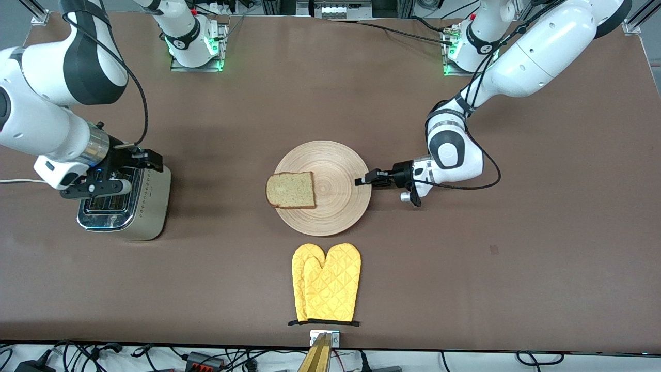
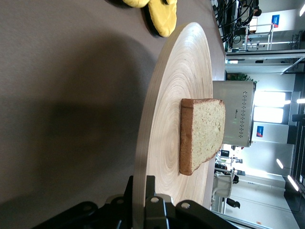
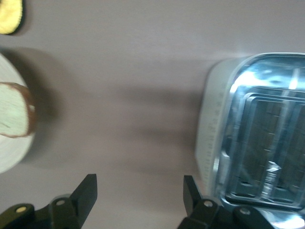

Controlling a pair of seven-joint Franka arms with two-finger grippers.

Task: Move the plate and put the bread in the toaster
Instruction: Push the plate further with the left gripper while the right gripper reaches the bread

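Note:
The round wooden plate (image 1: 330,188) lies mid-table. The bread (image 1: 290,190) lies on it, at the rim toward the right arm's end. My left gripper (image 1: 361,181) is shut on the plate's rim at the left arm's end; in the left wrist view its jaws (image 2: 139,191) clamp the rim, with the plate (image 2: 176,95), bread (image 2: 205,133) and toaster (image 2: 238,112) in line. The toaster (image 1: 129,204) stands at the right arm's end. My right gripper (image 1: 129,173) hovers open and empty over the toaster's edge; the right wrist view shows its open jaws (image 3: 140,193) beside the toaster (image 3: 257,129).
A pair of yellow oven mitts (image 1: 326,281) lies nearer the front camera than the plate. The toaster's white cord (image 1: 20,181) runs off the table at the right arm's end. The bread (image 3: 14,109) and plate (image 3: 9,148) show at the right wrist view's border.

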